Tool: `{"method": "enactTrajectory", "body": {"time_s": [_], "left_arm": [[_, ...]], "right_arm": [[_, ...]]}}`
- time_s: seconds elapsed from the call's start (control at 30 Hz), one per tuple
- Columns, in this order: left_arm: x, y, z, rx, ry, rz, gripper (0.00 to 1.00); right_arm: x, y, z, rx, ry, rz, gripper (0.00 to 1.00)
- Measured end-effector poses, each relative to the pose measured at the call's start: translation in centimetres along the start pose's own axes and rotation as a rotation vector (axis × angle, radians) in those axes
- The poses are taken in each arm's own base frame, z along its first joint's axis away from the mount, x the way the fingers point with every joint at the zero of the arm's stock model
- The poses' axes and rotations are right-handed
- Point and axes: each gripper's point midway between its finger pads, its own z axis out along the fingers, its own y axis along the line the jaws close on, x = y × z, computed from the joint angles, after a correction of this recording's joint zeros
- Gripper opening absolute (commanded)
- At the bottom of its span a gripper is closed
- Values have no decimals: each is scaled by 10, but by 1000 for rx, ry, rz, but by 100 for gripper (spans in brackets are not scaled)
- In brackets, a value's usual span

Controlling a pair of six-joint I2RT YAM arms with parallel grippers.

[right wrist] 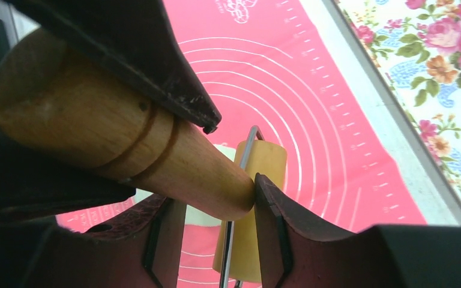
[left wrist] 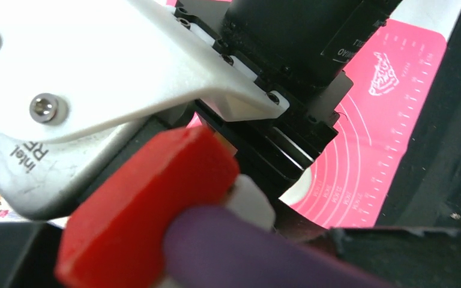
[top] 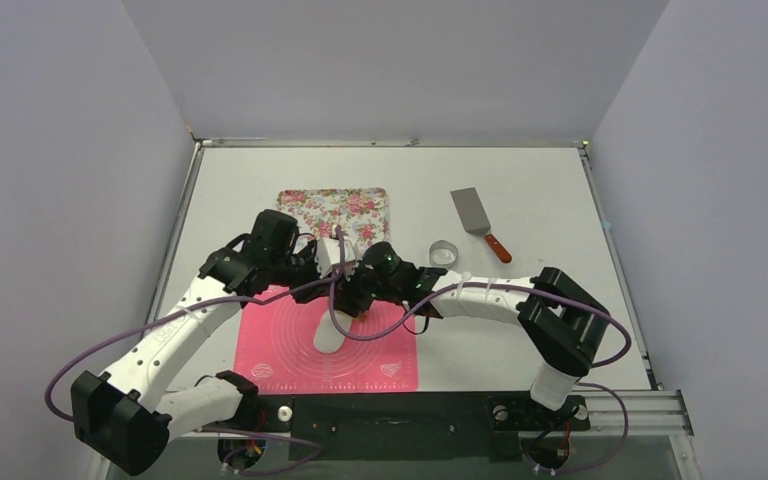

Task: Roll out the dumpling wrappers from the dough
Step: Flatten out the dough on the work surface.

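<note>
Your right pincer [right wrist: 219, 171] is clamped on the wooden roller handle [right wrist: 96, 120], keeping its small roller [right wrist: 261, 174] low over the pink mat [right wrist: 312, 90] to press the pale dough [top: 328, 335] at mid-mat. No finished dumpling wrappers are visible. Your left pincer [top: 322, 262] crowds in from the left, and its opening cannot be told.

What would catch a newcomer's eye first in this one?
Both arms crowd together over the pink baking mat at the table's near centre. The right claw grips a small wooden roller by its handle, above white dough. Behind sit a floral tray, a ring cutter and a spatula.
</note>
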Motion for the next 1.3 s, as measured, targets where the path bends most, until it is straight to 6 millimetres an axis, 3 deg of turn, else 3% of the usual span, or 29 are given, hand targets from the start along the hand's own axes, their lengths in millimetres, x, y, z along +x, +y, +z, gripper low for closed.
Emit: {"method": "enactTrajectory", "body": {"time_s": [0.13,0.4,0.73,1.3], "left_arm": [[-3,11,5,-23,-19,-3,0],[2,16,9,-35,-10,-12,0],[1,24,-4,-76,8,-38,0],[23,12,-9,-78,58,-88,0]], "right_arm": [[-2,-11,2,15,6,-13,0],[-1,-13,10,2,2,-11,0],[-16,-13,14,-5,10,-15,0],[-6,11,32,-136,5,-14,0]]}}
